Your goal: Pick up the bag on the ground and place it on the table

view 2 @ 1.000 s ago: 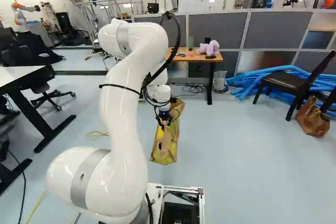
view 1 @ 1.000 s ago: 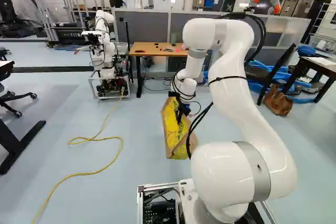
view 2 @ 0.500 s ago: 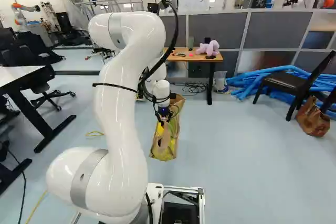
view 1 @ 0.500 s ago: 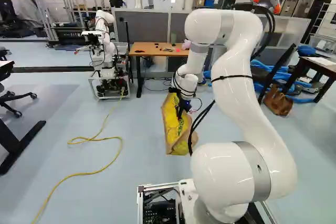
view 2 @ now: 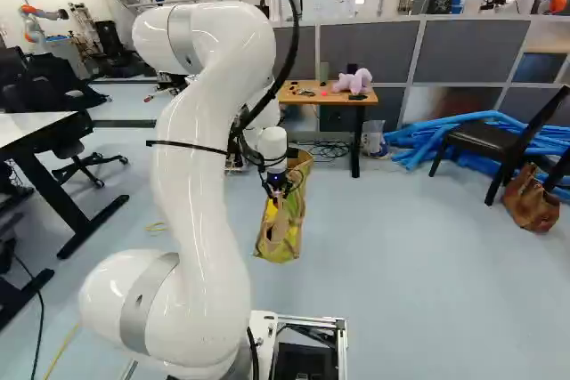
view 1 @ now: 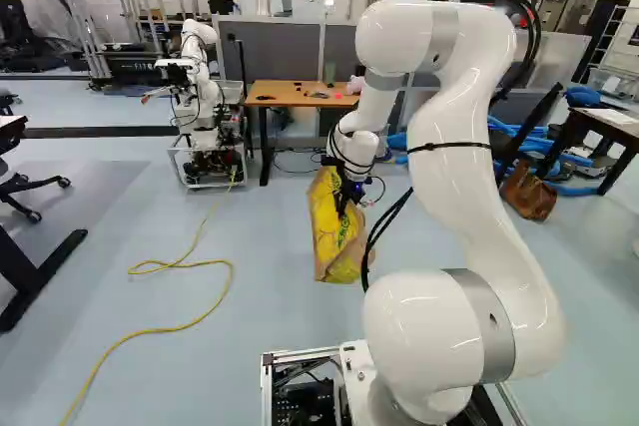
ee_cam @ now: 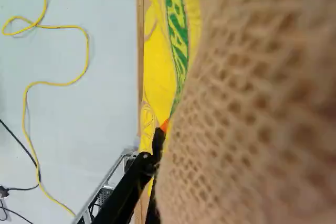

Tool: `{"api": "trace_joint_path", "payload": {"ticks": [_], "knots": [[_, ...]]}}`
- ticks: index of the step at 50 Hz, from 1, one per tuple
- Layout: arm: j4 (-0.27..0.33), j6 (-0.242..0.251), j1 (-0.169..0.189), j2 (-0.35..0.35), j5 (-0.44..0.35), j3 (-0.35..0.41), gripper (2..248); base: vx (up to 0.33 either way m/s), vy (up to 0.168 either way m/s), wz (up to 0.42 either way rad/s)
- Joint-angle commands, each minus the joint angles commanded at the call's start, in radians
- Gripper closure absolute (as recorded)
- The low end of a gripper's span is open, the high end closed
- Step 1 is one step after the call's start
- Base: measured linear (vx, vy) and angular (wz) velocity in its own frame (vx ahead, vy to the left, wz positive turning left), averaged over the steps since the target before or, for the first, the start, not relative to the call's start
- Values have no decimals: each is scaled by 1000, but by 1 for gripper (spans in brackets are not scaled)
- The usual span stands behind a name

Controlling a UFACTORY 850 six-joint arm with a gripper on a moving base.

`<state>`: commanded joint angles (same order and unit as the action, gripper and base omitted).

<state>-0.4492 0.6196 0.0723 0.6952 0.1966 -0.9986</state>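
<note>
Arm [view 1: 459,187] is seen nearer than the bag [view 1: 332,246], and above it. The bag is held by the gripper [view 1: 343,207], its fingers closed upon it; one finger, with an orange pad [ee_cam: 165,125], is shown against the yellow side, the other is hidden by brown weave, so the gap between them cannot be told. Green print is borne on the yellow side; no words are read off. The floor is not touched by the bag's base. Left of the bag, a yellow cable [view 1: 145,331] is laid in loops; well to its right, a second bag [view 2: 532,202] is set by a dark chair [view 2: 485,138]. Beyond the bag, the wooden table [view 1: 290,99] is topped by a pinkish plush toy [view 2: 354,82]. Beyond and left of the bag, another robot [view 1: 203,97] is mounted on a wheeled frame; grey partitions [view 2: 365,51] are ranged farthest behind it.
</note>
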Motion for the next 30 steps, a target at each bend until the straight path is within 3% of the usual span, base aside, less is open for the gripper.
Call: {"api": "trace_joint_path", "payload": {"ticks": [30], "knots": [[0,0,-4,-76,53,-11,228,0,0,0]]}}
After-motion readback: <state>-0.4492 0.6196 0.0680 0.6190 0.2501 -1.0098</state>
